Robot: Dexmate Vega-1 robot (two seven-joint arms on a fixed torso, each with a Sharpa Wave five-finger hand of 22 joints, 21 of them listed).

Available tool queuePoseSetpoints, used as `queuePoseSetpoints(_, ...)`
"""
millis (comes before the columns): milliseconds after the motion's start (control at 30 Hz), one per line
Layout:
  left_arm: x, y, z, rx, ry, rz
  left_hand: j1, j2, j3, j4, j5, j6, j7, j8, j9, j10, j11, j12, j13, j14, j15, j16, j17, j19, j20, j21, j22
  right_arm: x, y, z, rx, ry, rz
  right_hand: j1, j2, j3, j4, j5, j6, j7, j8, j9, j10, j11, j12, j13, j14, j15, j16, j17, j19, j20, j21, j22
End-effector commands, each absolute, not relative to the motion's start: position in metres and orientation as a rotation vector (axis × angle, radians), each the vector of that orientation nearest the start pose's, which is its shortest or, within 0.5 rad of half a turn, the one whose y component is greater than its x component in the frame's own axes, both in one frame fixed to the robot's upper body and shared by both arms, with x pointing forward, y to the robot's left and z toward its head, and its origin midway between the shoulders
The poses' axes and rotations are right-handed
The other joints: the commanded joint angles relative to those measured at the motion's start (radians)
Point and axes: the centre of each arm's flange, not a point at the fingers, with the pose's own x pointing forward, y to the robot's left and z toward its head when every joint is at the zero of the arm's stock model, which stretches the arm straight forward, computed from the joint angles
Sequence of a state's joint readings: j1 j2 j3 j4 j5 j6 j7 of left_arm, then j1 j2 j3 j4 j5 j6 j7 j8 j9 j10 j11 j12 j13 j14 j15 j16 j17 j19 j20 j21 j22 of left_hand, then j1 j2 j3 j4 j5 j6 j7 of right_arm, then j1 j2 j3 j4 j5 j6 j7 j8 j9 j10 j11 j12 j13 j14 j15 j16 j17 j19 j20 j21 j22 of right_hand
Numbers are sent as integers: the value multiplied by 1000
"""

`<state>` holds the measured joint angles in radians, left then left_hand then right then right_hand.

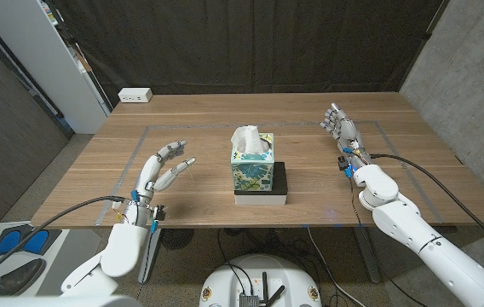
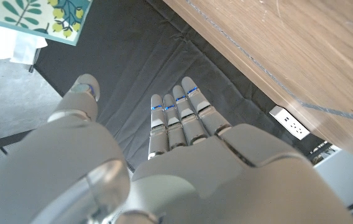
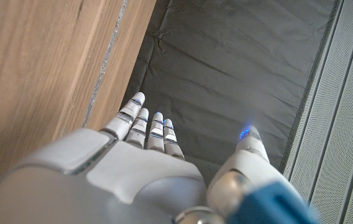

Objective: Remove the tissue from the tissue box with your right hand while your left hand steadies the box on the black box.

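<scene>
Tissue (image 1: 248,139) untouched in box (image 1: 252,167); both hands, left (image 1: 164,169) and right (image 1: 342,130), spread, holding nothing; next, left must likely steady box.

1. My left arm (image 1: 123,243) is clad in smooth white shells with rounded segments, narrowing toward the wrist.
2. The left hand (image 1: 161,169) is pale grey-white, with dark bands between finger segments; in the left wrist view its fingers (image 2: 175,118) carry small blue markings.
3. A black cable (image 1: 72,209) runs along the left forearm to a dark wrist fitting with blue and red bits.
4. The right arm (image 1: 421,234) matches it: white, glossy, bulbous at the joints.
5. The right hand (image 1: 342,125) is grey-white; its thumb tip (image 3: 245,133) shows a blue glow.
6. A black cable (image 1: 429,175) leaves the right wrist.
</scene>
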<state>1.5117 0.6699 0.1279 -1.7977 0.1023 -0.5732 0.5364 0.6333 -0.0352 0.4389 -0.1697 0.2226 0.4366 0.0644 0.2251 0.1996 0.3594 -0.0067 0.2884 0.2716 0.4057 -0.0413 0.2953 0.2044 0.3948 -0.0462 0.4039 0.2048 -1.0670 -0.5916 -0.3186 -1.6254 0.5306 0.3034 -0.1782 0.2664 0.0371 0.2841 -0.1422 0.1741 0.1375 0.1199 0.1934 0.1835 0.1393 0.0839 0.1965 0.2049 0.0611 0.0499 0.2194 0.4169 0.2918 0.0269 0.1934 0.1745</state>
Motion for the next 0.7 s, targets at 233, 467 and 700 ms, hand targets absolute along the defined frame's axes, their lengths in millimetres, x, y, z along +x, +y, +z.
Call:
queuePoseSetpoints(233,474,308,-120,449,-990,-89,27,-3,-3,-5,12,37,2,8,3,43,-1,15,6,39,-52,18,3,37,-13,18,0,578,-272,-45,-25,-668,116,-1,0,0,-4,5,8,-4,5,4,3,3,8,2,3,2,2,0,1,4,5,2)
queuePoseSetpoints(467,480,306,-113,498,-987,-173,42,1,-4,-5,15,50,4,10,4,48,-3,14,6,55,-59,24,6,57,-13,28,1,576,-267,-45,-38,-665,119,-1,1,0,-4,5,8,-5,4,4,3,1,8,3,4,5,3,0,1,4,5,2)
queuePoseSetpoints(700,489,301,-105,519,-1004,-250,47,-4,-9,-4,16,43,0,5,4,46,-6,11,7,50,-56,21,5,48,-10,26,1,574,-265,-42,-40,-678,114,-1,1,0,-5,5,8,-5,5,4,3,3,8,3,3,3,3,0,1,4,5,2)
